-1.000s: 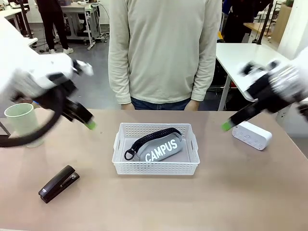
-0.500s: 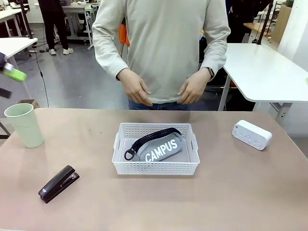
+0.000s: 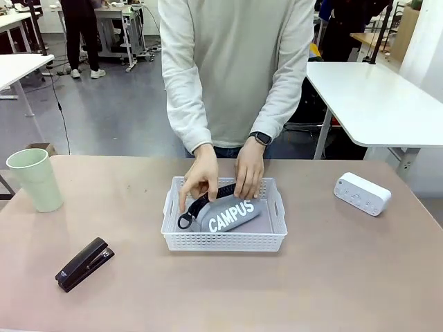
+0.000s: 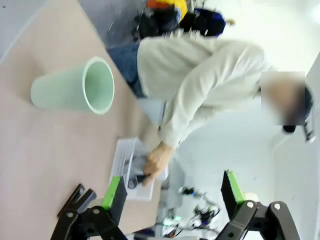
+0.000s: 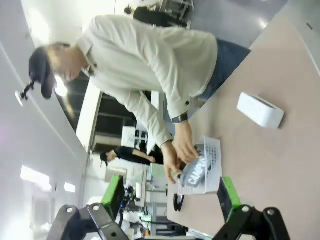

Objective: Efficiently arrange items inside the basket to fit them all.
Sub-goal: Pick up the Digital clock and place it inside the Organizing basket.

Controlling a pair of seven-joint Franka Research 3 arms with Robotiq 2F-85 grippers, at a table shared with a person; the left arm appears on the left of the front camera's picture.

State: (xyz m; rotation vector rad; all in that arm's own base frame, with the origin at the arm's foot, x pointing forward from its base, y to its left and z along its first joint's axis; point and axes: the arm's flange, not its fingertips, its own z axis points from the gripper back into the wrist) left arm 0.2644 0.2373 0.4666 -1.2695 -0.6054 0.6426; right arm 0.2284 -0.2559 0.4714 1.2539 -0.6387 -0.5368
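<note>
Front: only the CAMPUS pouch [image 3: 232,216] lies in the basket [image 3: 225,242], the person's hands [image 3: 201,178] on it; the black stapler [image 3: 84,264] waits outside. Left gripper [image 4: 172,182] spread, empty, unpacked pale green cup [image 4: 70,90] ahead-left. Right gripper [image 5: 171,187] likewise spread, unpacked white box [image 5: 260,110] ahead-right.

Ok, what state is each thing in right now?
Pouch: lying in the basket, person's hands on it.
Basket: upright, holds only the pouch.
Cup: upright, empty, on the table.
Stapler: closed, on the table.
White box: on the table.
Left tool: open, empty.
Right tool: open, empty.
</note>
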